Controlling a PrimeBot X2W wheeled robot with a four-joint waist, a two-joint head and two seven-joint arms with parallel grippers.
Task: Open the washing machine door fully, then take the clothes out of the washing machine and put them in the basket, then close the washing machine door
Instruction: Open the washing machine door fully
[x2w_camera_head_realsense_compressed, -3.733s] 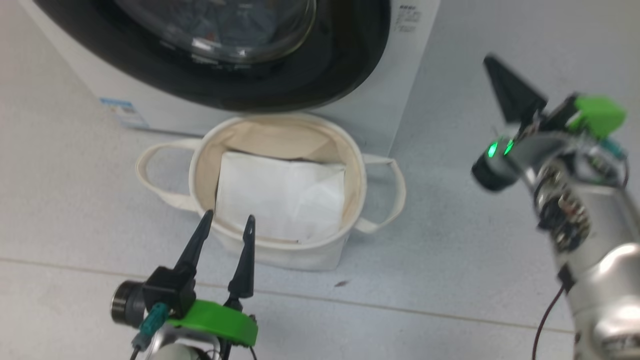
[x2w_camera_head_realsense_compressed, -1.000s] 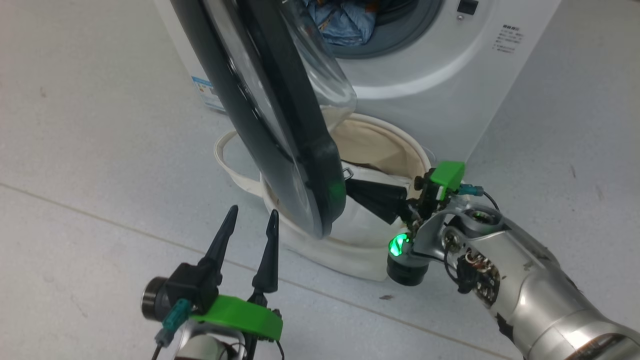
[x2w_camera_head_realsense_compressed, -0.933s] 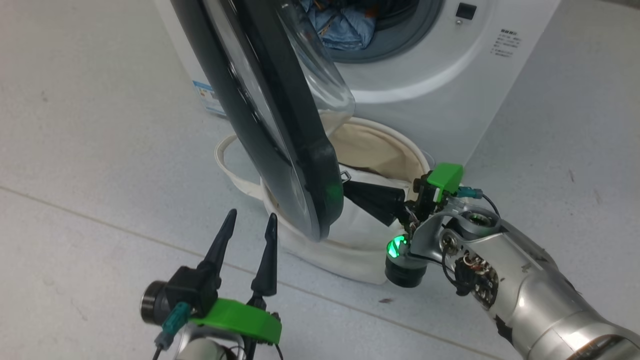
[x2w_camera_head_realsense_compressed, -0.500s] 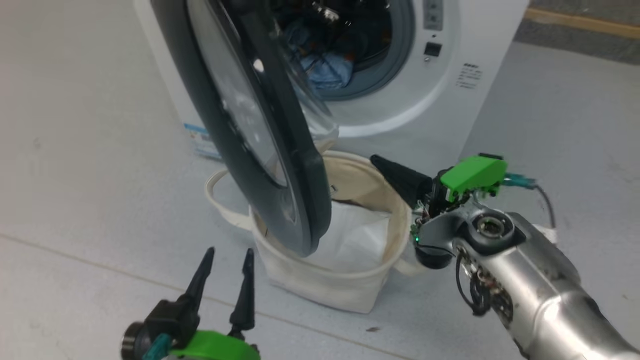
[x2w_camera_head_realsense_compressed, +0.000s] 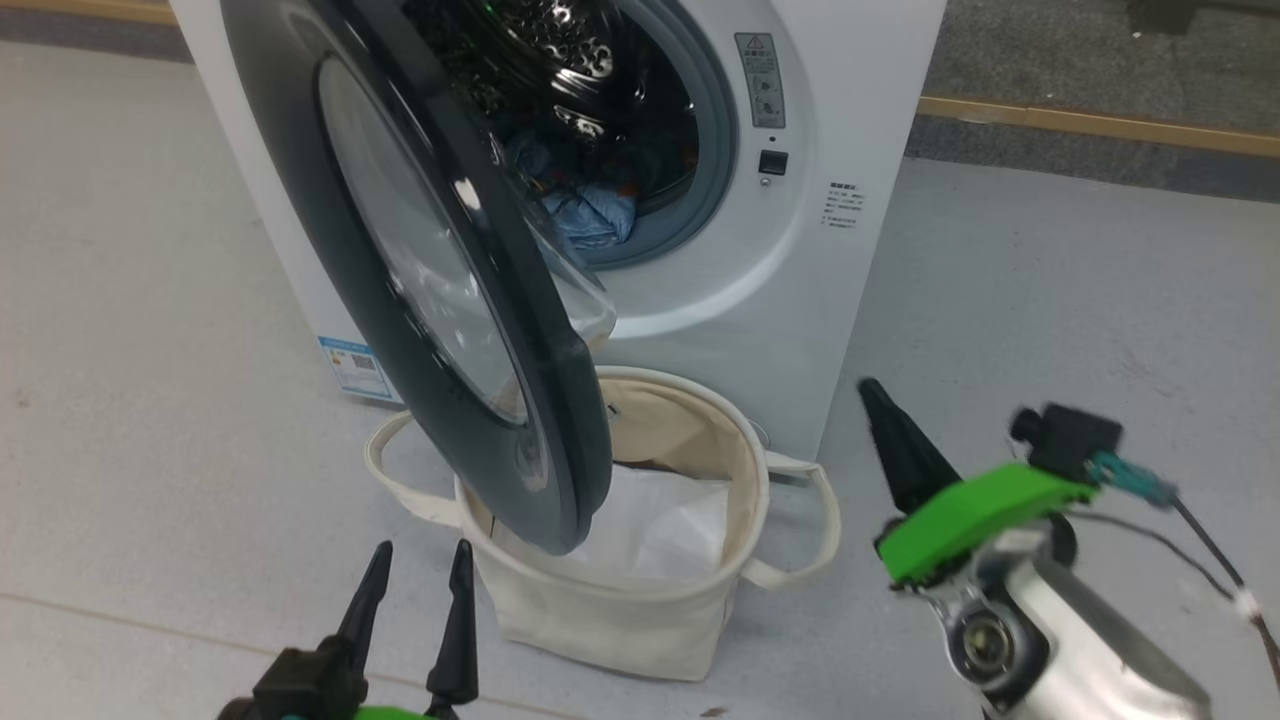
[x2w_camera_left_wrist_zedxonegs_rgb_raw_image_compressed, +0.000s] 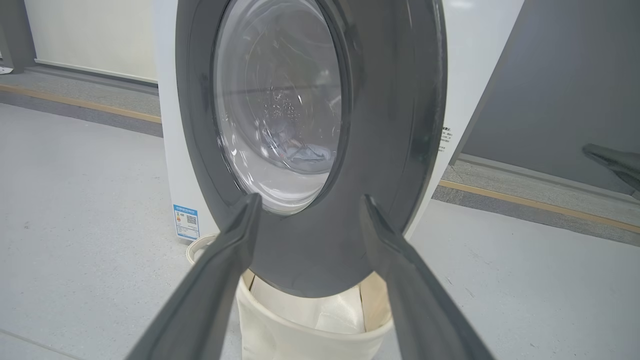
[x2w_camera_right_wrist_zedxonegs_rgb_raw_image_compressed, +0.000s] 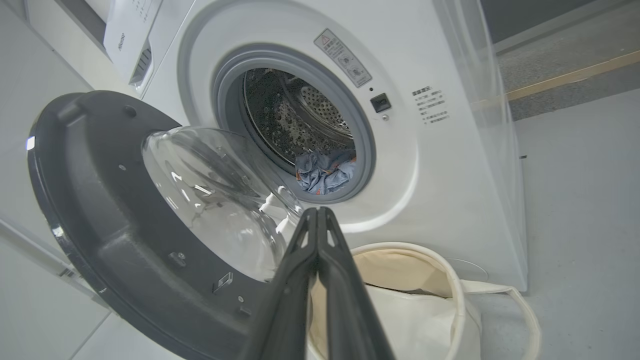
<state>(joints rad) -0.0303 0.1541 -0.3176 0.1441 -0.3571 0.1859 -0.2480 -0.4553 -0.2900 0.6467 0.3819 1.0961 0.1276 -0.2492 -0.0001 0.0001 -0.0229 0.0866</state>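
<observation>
the washing machine door (x2w_camera_head_realsense_compressed: 420, 280) hung only part-open just ahead of the left tool (x2w_camera_head_realsense_compressed: 422, 548), which gaped empty. the right tool (x2w_camera_head_realsense_compressed: 868, 390) was pinched shut on nothing. the clothes (x2w_camera_head_realsense_compressed: 585, 215) lay in the washing machine (x2w_camera_head_realsense_compressed: 850, 100) beyond it, none yet in the basket (x2w_camera_head_realsense_compressed: 600, 625) between the tools.

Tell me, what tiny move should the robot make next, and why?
Probably open the shut right jaws, ready to take out the clothes: the washing machine door stands part open, its lower edge over the basket, and the clothes lie inside the washing machine.
</observation>
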